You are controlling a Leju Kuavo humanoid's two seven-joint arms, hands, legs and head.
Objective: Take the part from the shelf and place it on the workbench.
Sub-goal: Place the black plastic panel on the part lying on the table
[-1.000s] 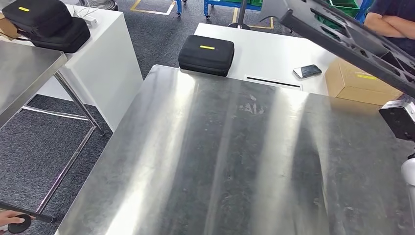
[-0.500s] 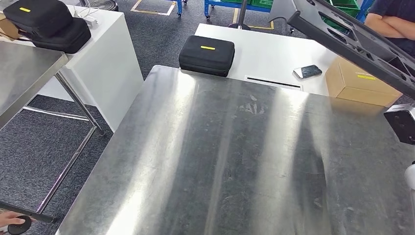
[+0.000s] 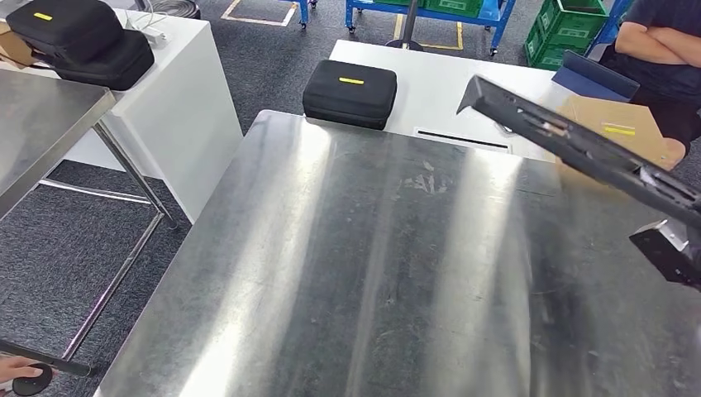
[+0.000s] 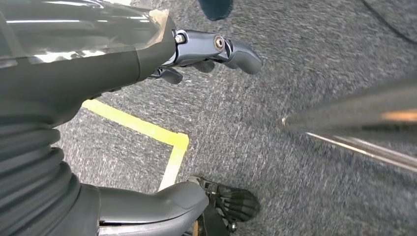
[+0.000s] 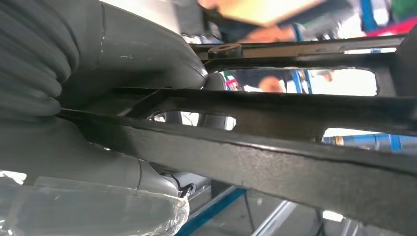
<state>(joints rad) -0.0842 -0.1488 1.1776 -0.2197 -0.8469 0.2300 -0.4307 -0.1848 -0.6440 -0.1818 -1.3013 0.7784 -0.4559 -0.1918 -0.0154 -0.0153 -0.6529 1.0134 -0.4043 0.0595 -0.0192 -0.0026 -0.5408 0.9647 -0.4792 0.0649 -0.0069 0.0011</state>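
Observation:
A long black metal frame part [image 3: 570, 141] with cut-out slots slants in from the right, hanging above the far right corner of the steel workbench [image 3: 372, 265]. In the right wrist view my right hand [image 5: 123, 64] grips this part [image 5: 295, 162], thumb on one side and fingers on the other. My left hand [image 4: 98, 69] hangs beside the bench over grey carpet, fingers apart and holding nothing.
A black zip case [image 3: 349, 93] lies on the white table [image 3: 446, 91] behind the bench, beside a cardboard box [image 3: 616, 124]. A person with folded arms [image 3: 661, 41] stands at the far right. A second steel table [image 3: 41, 124] and more black cases [image 3: 78, 37] are at the left.
The black part has come down from the upper right and now hangs lower, closer to the bench's far right corner, covering the phone on the white table.

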